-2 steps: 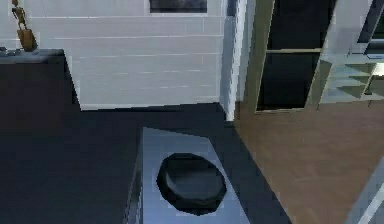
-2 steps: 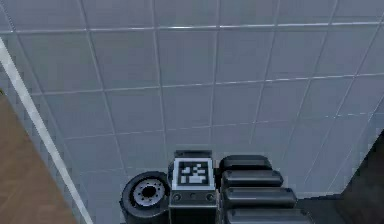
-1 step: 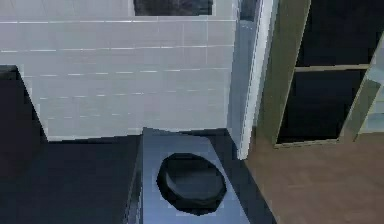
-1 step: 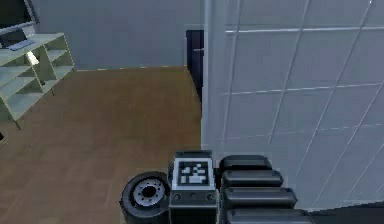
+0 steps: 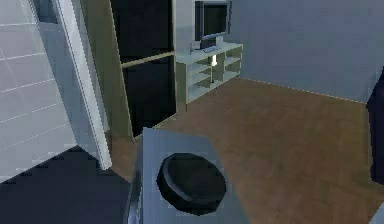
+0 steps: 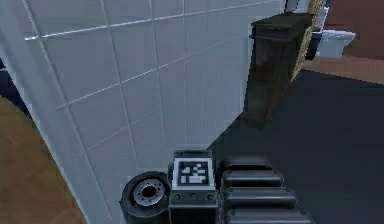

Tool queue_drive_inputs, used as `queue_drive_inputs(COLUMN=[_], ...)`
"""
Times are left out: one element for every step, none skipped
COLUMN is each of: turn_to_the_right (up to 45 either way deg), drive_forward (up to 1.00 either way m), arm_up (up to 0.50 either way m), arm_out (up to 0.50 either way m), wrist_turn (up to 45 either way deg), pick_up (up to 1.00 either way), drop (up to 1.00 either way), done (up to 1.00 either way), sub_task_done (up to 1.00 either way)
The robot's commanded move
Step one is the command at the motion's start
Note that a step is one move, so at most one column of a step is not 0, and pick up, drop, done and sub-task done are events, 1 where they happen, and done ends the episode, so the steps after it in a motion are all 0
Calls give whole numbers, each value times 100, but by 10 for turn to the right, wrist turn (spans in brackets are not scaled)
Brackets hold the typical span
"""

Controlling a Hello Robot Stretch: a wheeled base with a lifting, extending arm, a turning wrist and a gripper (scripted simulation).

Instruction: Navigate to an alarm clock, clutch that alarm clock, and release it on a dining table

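Arm side view, bottom edge: the arm [image 6: 250, 192] shows as dark ribbed segments, with one white marker [image 6: 193, 171] at its left end. Left of the marker sits the gripper [image 6: 148, 196], a dark rounded body. Its fingers cannot be made out, so its state and whether it holds anything cannot be told. A white tiled wall [image 6: 130, 90] runs just beyond it, with wood floor [image 6: 25, 165] to its left and dark floor [image 6: 320, 130] to its right. Farther along the wall stands a dark cabinet [image 6: 274, 65], and past it a toilet [image 6: 336, 40]. Forward view, bottom: the grey base [image 5: 150, 165] carries a black round cap [image 5: 192, 182]. A white door [image 5: 75, 80] stands at left. Beyond it is a dark shelf unit [image 5: 145, 70], then a white stand [image 5: 212, 70] bearing a TV [image 5: 212, 20] against a grey wall [image 5: 300, 40]. Where the alarm clock is cannot be told.
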Motion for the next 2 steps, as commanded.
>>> queue_drive_inputs(turn_to_the_right=[240, 0], drive_forward=[0, 30], arm_up=[0, 0], arm_out=[0, 0], wrist_turn=[0, 0], pick_up=[0, 0], drop=[0, 0], done=[0, 0], sub_task_done=[0, 0])
